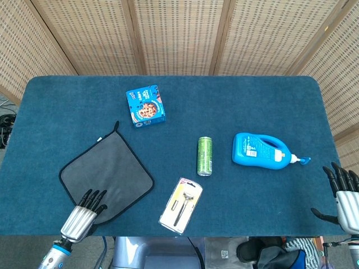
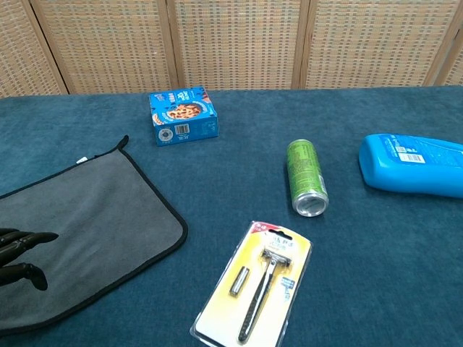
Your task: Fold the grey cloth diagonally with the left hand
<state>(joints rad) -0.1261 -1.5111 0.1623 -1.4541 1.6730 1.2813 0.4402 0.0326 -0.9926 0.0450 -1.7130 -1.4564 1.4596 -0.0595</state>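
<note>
At the table's [image 1: 269, 95] near-left corner, the flat cloth [image 1: 106, 171] is overlapped by the left hand [image 1: 84, 213], fingers spread, closing on the cloth's near corner. Box [image 1: 146, 105], can [image 1: 204, 156], razor pack [image 1: 180, 204] and bottle [image 1: 261, 150] lie apart from it. The right hand [image 1: 343, 196], released, is shown only in the head view.

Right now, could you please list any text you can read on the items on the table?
None reads clearly.
Cookie box: print blurred, unreadable.
Green can: lettering too small.
Blue bottle: white label too small.
Razor pack: red strip of text too small.
Cloth: no text visible.
</note>
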